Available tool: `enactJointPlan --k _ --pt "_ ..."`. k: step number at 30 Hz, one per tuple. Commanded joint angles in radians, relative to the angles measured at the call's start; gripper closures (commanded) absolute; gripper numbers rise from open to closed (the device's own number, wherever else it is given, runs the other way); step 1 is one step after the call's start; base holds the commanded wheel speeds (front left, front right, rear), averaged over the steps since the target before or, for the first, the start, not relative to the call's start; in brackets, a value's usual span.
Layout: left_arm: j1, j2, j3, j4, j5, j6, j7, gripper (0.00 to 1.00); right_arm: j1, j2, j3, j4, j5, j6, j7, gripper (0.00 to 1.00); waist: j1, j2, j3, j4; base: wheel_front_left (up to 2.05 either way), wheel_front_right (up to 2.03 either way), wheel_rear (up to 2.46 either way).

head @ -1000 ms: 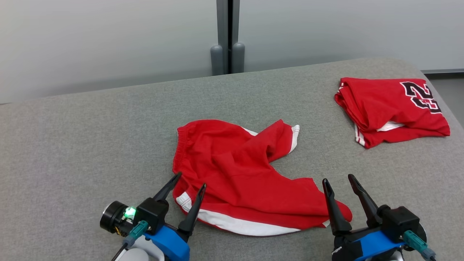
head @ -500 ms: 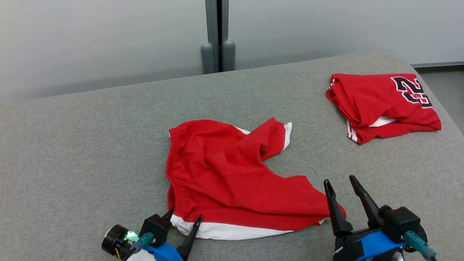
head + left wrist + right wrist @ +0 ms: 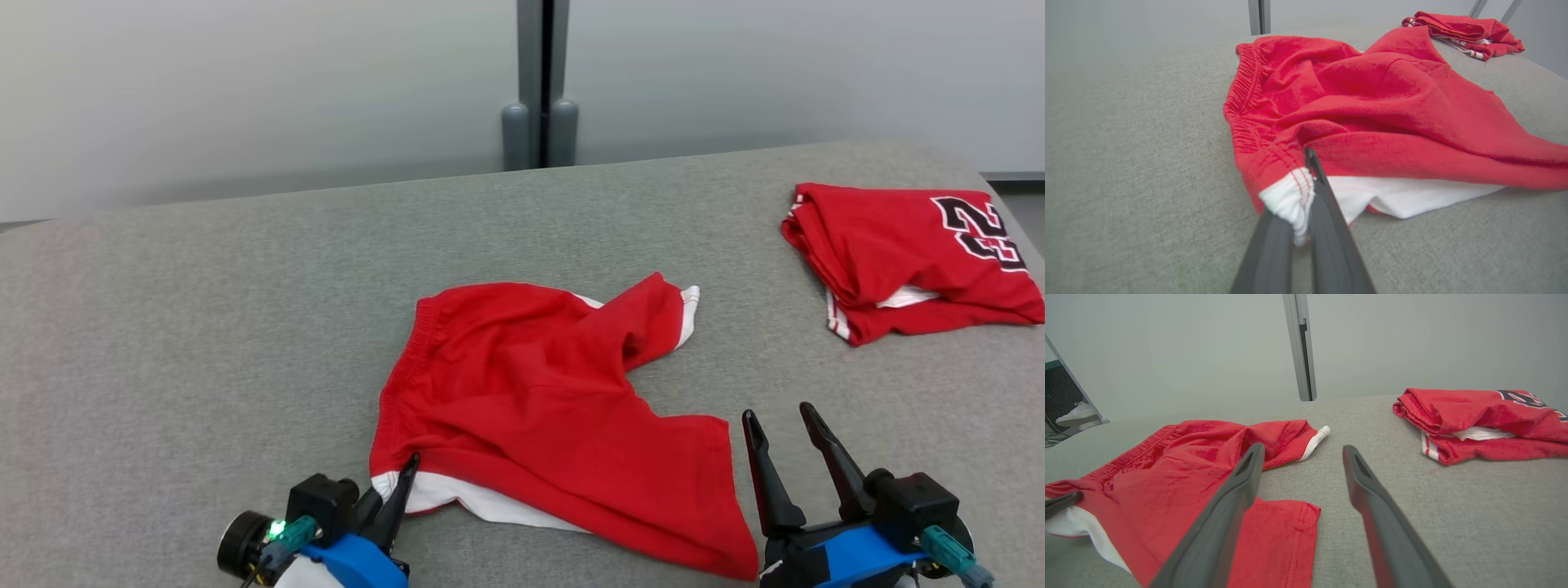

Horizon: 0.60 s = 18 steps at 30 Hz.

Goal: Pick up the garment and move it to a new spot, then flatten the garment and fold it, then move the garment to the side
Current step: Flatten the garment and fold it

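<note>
Quick count: 2 garments, 2 grippers, 1 table. The red shorts (image 3: 539, 408) lie crumpled mid-table. Their elastic waistband is to the left, one leg is flung toward the far right w/ a white-edged hem, and the other is spread out near-right. A white side stripe peeks out under the near edge. The red jersey (image 3: 906, 253), folded, sits at the far right, well apart from the shorts. It has a black number w/ white outline on top, the digits cut off by the fold. The left gripper (image 3: 408, 467) is at the shorts' near-left corner, pinched tight on the cloth. The right gripper (image 3: 777, 412) is near-right, spread wide w/ nothing btwn its fingers, just beside the near leg's hem. The table (image 3: 204, 327) is covered in grey fabric. Behind it are pale wall panels (image 3: 245, 82) and 1 grey post (image 3: 536, 73) w/ 2 rounded caps at its foot. The head cam gives the whole layout and the jersey's number, but the pinch is half hidden there. The left wrist cam makes it plain: the fingers (image 3: 1331, 245) clamp the white ribbed end of the waistband, w/ cloth bunched btwn them. The right wrist cam adds extras. There is 1 white shoe (image 3: 1077, 413) beyond the table on the left. The tip of the other arm's finger shows by the white stripe at that view's left edge. The jersey's near side shows white trim w/ red stripes.
</note>
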Motion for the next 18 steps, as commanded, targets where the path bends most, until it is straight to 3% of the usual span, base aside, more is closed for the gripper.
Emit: enactJointPlan --k 1,12,13,14,18 --pt "0.021 0.003 0.013 -0.011 -0.004 0.009 -0.006 1.00 0.005 -0.001 -0.003 0.003 0.008 0.000 -0.002 0.00 0.0000 -0.0002 0.004 0.014 0.00 0.00 0.00" --pt "0.177 0.029 0.124 -0.158 -0.001 0.060 -0.007 1.00 -0.009 -0.001 -0.022 0.020 0.007 0.000 -0.002 0.00 0.0000 -0.0002 0.012 0.095 0.00 0.00 0.00" --pt "0.184 0.029 0.133 -0.173 0.011 0.062 -0.007 0.58 -0.010 -0.001 -0.021 0.023 0.008 0.000 -0.002 0.00 0.0000 -0.0002 0.013 0.100 0.00 0.00 0.00" --pt "0.189 0.025 0.140 -0.190 0.018 0.064 -0.007 0.00 -0.011 -0.001 -0.022 0.024 0.008 0.000 -0.002 0.00 0.0000 -0.0002 0.013 0.105 0.00 0.00 0.00" --pt "0.208 0.005 0.181 -0.250 0.058 0.064 -0.007 0.00 -0.017 -0.001 -0.017 0.032 0.010 0.000 -0.002 0.00 0.0000 -0.0002 0.012 0.112 0.00 0.00 0.00"
